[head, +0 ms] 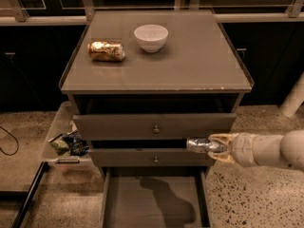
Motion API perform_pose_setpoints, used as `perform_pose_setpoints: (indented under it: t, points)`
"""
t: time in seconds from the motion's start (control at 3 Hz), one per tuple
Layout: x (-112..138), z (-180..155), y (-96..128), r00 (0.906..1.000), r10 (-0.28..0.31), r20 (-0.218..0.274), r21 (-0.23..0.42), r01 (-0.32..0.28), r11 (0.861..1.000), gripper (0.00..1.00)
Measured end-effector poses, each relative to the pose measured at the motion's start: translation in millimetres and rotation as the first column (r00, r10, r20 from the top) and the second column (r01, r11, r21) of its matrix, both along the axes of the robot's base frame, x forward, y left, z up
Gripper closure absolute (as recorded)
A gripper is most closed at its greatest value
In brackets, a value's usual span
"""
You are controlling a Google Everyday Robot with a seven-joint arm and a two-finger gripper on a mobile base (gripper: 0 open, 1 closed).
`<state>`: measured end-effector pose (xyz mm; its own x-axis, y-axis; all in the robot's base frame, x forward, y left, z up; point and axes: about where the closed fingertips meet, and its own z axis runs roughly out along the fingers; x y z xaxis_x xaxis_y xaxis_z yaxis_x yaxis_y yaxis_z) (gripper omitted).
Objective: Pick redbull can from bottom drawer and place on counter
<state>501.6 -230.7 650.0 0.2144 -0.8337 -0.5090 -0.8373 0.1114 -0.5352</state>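
Note:
The redbull can [199, 145], slim and silver, is held sideways in my gripper [216, 147], which is shut on it. The gripper reaches in from the right and holds the can in front of the cabinet's right side, level with the gap between the two upper drawers. The bottom drawer [154, 201] is pulled open below; its bare floor shows only my arm's shadow. The counter [190, 63] is the grey-brown top of the cabinet, well above the can.
A gold can [106, 51] lies on its side on the counter's left, next to a white bowl [151, 37]. The two upper drawers [154, 127] stand partly open. A clear bin [64, 139] with wrappers sits on the floor to the left.

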Motion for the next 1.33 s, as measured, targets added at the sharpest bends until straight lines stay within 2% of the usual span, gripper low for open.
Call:
perform_pose_setpoints:
  t: [0.33, 0.67, 1.0, 1.33]
  points:
    - [-9.1, 56.5, -17.1, 0.9995, 0.015, 0.030, -0.037, -0.014, 0.999, 1.00]
    - [-20.0, 108.2, -20.7, 0.9941, 0.031, 0.104, -0.024, -0.029, 0.999, 1.00]
    - [-23.2, 143.2, -2.2, 0.9897, 0.059, 0.131, 0.034, -0.064, 0.997, 1.00]
    - [-28.7, 172.4, 31.7, 0.9791, 0.108, 0.172, 0.110, -0.128, 0.986, 1.00]
